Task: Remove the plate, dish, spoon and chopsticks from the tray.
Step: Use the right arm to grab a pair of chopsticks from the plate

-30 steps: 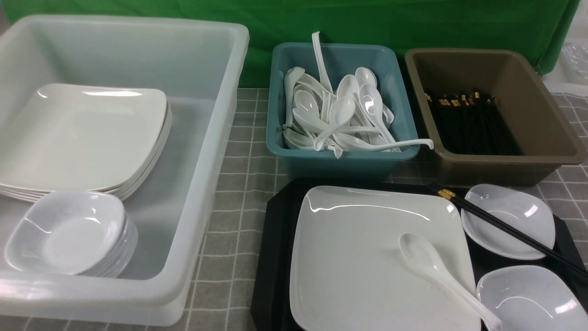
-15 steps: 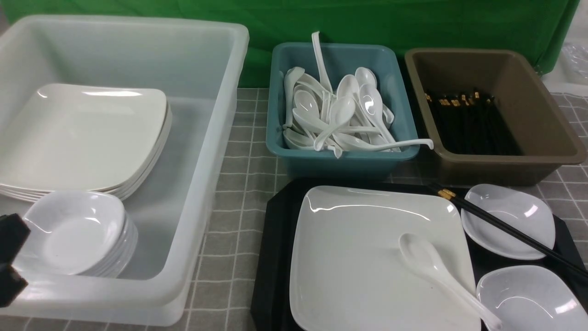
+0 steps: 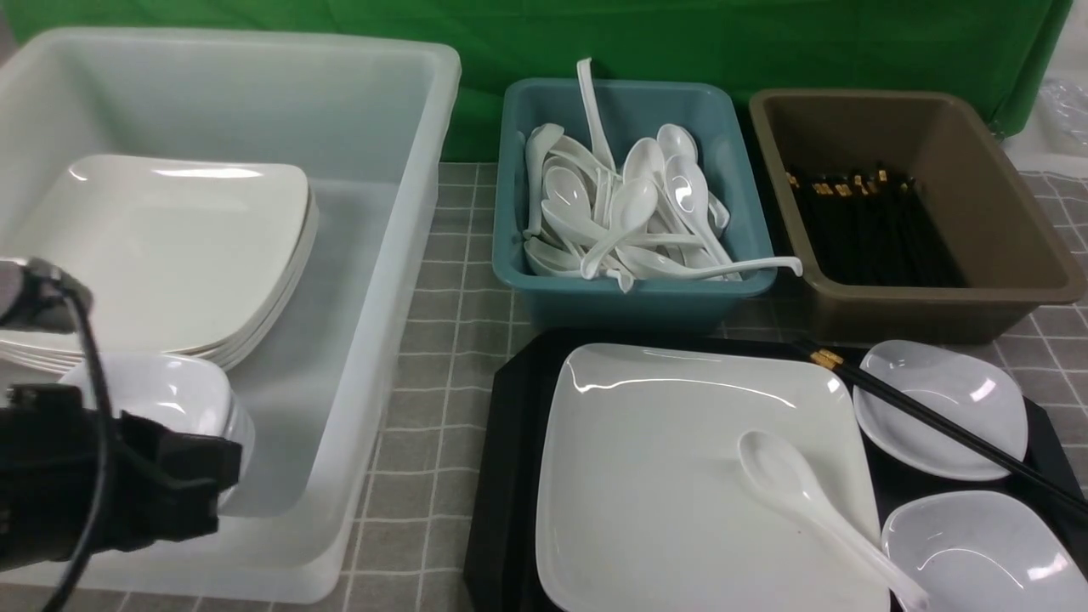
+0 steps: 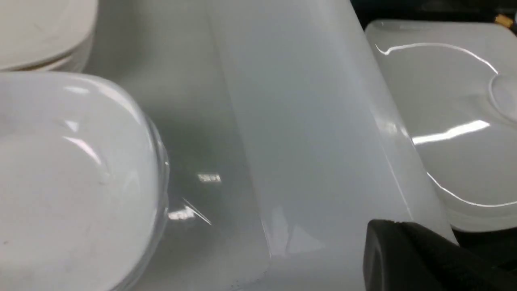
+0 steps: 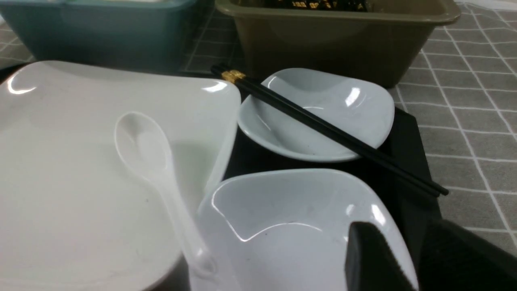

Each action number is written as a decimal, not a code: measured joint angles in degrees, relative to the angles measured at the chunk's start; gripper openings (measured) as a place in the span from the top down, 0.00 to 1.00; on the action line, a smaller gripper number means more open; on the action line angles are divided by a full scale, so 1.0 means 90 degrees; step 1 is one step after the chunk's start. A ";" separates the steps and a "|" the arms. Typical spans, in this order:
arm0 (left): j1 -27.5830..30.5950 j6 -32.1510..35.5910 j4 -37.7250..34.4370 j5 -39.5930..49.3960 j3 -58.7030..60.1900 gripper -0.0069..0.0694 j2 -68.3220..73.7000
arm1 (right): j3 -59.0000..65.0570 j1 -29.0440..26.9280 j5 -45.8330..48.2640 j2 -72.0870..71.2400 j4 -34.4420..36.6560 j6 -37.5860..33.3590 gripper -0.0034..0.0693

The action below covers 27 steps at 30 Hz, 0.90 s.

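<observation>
Lifting the plate (image 3: 680, 476) could slide its loose spoon (image 3: 799, 493) onto the tray (image 3: 510, 442); left gripper (image 3: 212, 484) closed and empty, right gripper (image 5: 404, 238) fingers part open.

The black tray (image 3: 510, 442) carries a white square plate (image 3: 663, 476) at its left, spoon (image 3: 816, 510) lying on it; chopsticks (image 3: 935, 425) rest across the far-right dish (image 3: 952, 391).

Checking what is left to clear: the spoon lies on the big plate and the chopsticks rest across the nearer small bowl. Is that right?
Not quite. The chopsticks rest across the farther small bowl, beside the brown tub, not the nearer small bowl. The front view shows it. The spoon does lie on the big plate.
</observation>
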 joint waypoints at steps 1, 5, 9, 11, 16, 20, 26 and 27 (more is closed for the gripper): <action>-0.0077 0.0011 0.0007 -0.0056 -0.0006 0.88 0.0120 | 0.0000 0.0000 0.0000 0.0000 0.0000 0.0000 0.63; -0.0983 0.0028 0.0211 -0.0669 -0.0198 0.88 0.0979 | 0.0000 0.0000 0.0000 0.0000 0.0000 0.0000 0.63; -0.1518 0.0028 0.0329 -0.0744 -0.0695 0.88 0.1328 | 0.0000 0.0000 0.0000 0.0000 0.0000 0.0000 0.63; -0.1752 0.0021 0.0351 -0.0644 -0.0944 0.88 0.1402 | 0.0000 0.0000 0.0000 0.0000 0.0000 0.0000 0.63; -0.2012 0.0007 0.0431 -0.0486 -0.1457 0.88 0.1421 | 0.0000 0.0000 0.0000 0.0000 0.0000 0.0000 0.63; -0.2045 0.0000 0.0493 -0.0424 -0.1627 0.88 0.1409 | 0.0005 0.0000 -0.0427 0.0000 0.0230 0.0352 0.63; -0.2054 0.0000 0.0544 -0.0313 -0.1627 0.88 0.1178 | 0.0005 0.0000 -0.2033 0.0000 0.0688 0.1741 0.63; -0.2054 0.0000 0.0544 -0.0305 -0.1627 0.88 0.1084 | 0.0005 0.0000 -0.2358 0.0000 0.0712 0.1987 0.63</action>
